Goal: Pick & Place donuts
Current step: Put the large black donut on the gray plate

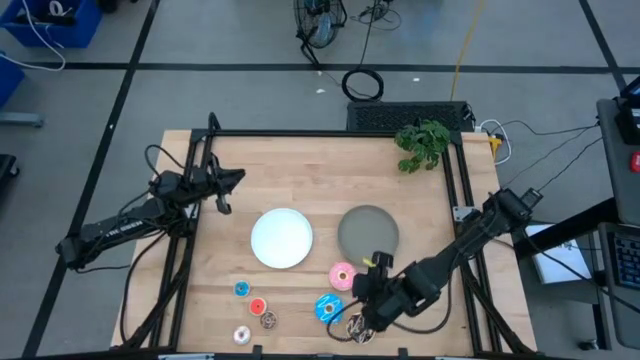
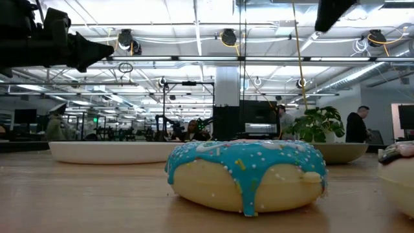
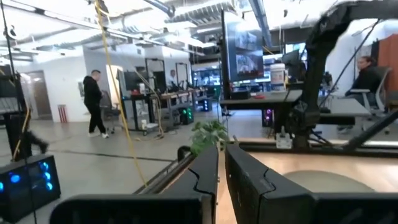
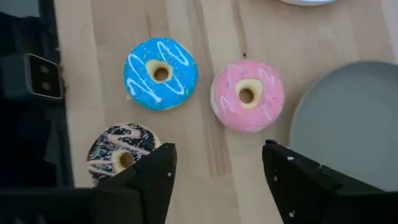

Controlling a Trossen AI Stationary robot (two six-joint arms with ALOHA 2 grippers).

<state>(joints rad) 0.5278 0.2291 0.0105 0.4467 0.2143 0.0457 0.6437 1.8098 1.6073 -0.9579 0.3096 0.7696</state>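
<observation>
Three larger donuts lie flat on the wooden table near its front edge: pink (image 4: pixel 247 94), blue sprinkled (image 4: pixel 160 73) and brown with white drizzle (image 4: pixel 121 152). My right gripper (image 4: pixel 217 165) hangs open above them, pointing steeply down, over the bare wood between the pink and brown donuts (image 1: pixel 362 300). It touches nothing. Several tiny donuts lie to the left, among them a blue one (image 1: pixel 241 289), a red one (image 1: pixel 257 306) and a white one (image 1: pixel 241 335). My left gripper (image 1: pixel 236 180) waits shut and empty at the table's left side, raised and about level.
A round white plate (image 1: pixel 281 237) and a round grey plate (image 1: pixel 368 232) sit side by side at mid table, the grey one just beyond the pink donut. A green plant (image 1: pixel 422 143) stands at the far right corner. Black frame rails run along the table's sides.
</observation>
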